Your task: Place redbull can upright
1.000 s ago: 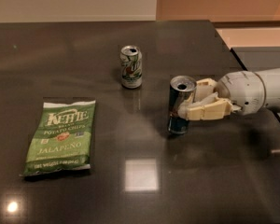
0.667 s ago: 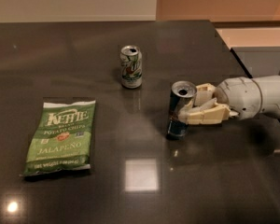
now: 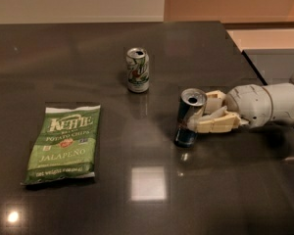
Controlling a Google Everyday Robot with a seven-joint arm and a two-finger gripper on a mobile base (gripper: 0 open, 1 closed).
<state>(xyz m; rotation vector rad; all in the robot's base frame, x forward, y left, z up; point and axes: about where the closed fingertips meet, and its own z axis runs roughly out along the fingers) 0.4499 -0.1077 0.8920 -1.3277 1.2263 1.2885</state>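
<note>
The redbull can (image 3: 188, 119), slim, silver and dark blue with its pull-tab top facing up, stands nearly upright on the dark table (image 3: 210, 190), right of centre and leaning slightly. My gripper (image 3: 202, 115) reaches in from the right. Its cream fingers (image 3: 213, 126) are opening at the can's right side at mid-height. The can's base is at the tabletop, with its reflection just below it.
A shorter white-and-green soda can (image 3: 137, 69) stands upright behind and left of the redbull can. A green Kettle jalapeño chips bag (image 3: 63, 143) lies flat at the left. The table's right edge (image 3: 255, 67) runs close behind my arm.
My gripper has lowered the redbull can a little toward the table. The soda can and the chips bag have not moved.
</note>
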